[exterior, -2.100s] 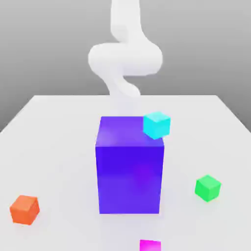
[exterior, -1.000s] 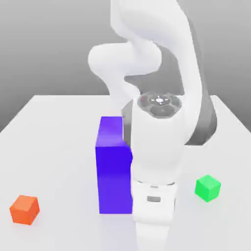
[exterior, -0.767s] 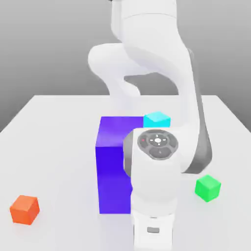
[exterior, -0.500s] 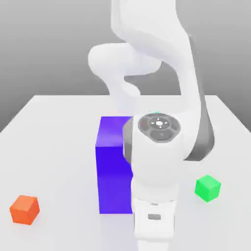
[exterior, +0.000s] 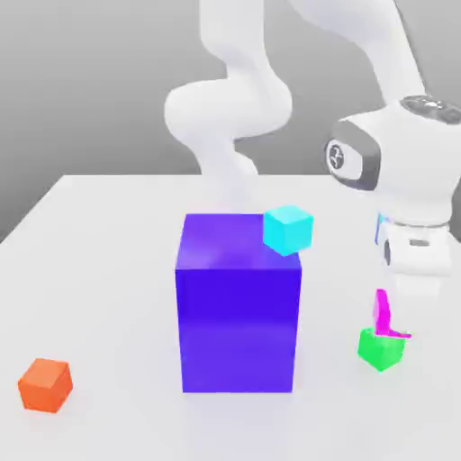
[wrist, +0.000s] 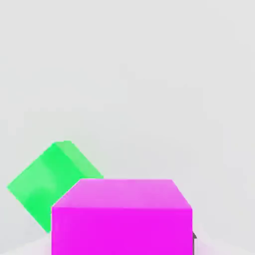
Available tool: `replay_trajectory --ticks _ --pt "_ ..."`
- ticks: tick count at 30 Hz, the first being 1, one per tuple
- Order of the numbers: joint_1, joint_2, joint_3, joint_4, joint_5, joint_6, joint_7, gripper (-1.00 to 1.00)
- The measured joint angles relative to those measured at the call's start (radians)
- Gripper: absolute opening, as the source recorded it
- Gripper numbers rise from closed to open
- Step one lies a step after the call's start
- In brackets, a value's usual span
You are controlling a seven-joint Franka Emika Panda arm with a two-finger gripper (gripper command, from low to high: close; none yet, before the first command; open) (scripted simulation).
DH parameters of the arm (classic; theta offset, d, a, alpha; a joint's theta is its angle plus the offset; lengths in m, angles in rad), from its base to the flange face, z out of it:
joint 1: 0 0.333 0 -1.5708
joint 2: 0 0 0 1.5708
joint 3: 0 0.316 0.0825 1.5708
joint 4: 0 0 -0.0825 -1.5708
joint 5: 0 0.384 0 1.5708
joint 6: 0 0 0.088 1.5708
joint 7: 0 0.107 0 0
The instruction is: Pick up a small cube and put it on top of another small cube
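The small cube [exterior: 382, 314], bright magenta, hangs tilted in the air under my hand at the exterior view's right. It hovers just above the other small cube [exterior: 379, 350], a green one resting on the white table. My gripper [exterior: 393, 311] is shut on the magenta cube. In the hand view the magenta cube [wrist: 122, 216] looms very close, and the green cube [wrist: 47, 184] lies past it on the table, offset to one side.
A big purple-blue block [exterior: 238, 302] stands mid-table, with a cyan cube [exterior: 288, 228] on its top right corner. An orange cube [exterior: 45, 384] sits near the front at the exterior view's left. The white table [exterior: 99, 252] spreads around them.
My hand has swung from the table's front centre to the exterior view's right, carrying the magenta cube up over the green one. The gripper shut about a second ago.
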Motion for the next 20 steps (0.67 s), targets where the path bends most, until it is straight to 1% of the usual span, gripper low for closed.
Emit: replay_trajectory --ticks 2,7,8,15,20 --pt "0.011 0.0 0.011 -0.029 -0.016 0.029 0.059 -1.0" --pt "0.018 0.157 -0.005 -0.03 -0.069 0.187 0.112 -1.0" --pt "0.02 0.179 -0.008 -0.029 -0.076 0.208 0.118 1.0" --pt "0.02 0.177 -0.008 -0.029 -0.075 0.207 0.117 1.0" --pt "0.024 0.02 0.0 -0.038 -0.03 0.059 0.086 1.0"
